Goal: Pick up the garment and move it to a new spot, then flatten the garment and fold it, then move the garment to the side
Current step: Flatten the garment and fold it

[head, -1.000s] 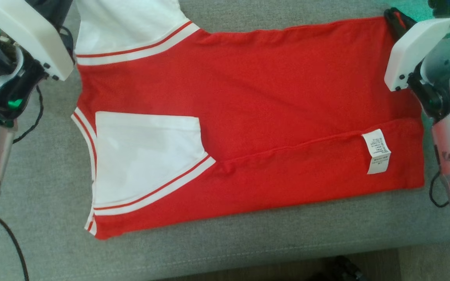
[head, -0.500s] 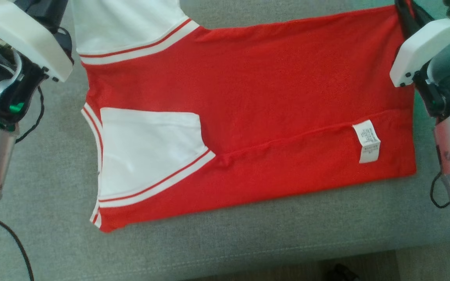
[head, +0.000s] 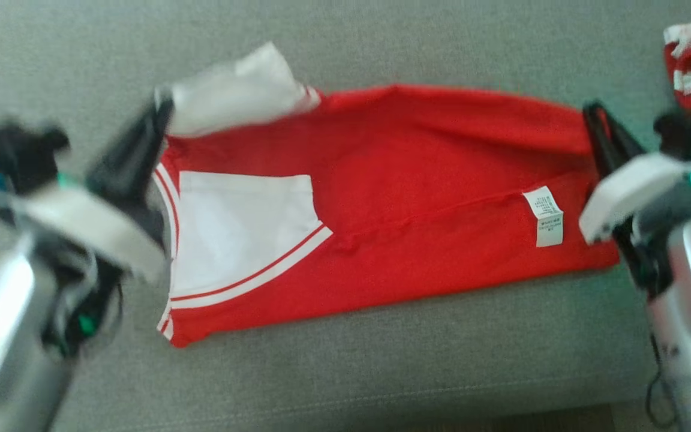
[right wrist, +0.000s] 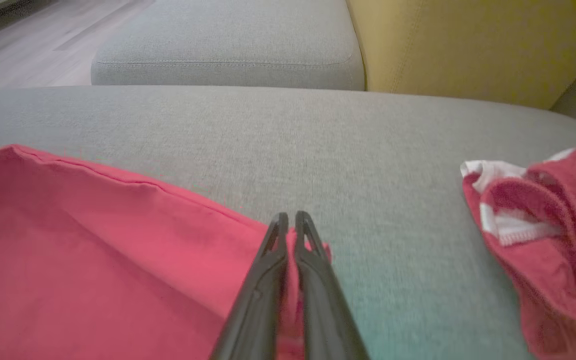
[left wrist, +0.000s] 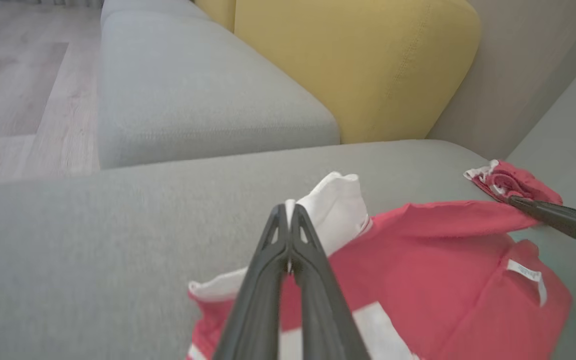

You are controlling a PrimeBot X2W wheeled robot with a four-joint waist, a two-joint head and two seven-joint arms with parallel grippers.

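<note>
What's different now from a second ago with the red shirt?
The left gripper, shut on the white sleeve, and the right gripper, shut on a far corner, pulled the far edge of the red and white shirt toward the robot. The head camera shifted too. The near flap with its white label stayed flat on the grey sofa cushion.

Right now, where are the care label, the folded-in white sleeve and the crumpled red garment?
care label (head: 543, 217): head view, middle of the tag.
folded-in white sleeve (head: 240, 231): head view, its flat centre.
crumpled red garment (right wrist: 563, 270): right wrist view, its red bulk.
</note>
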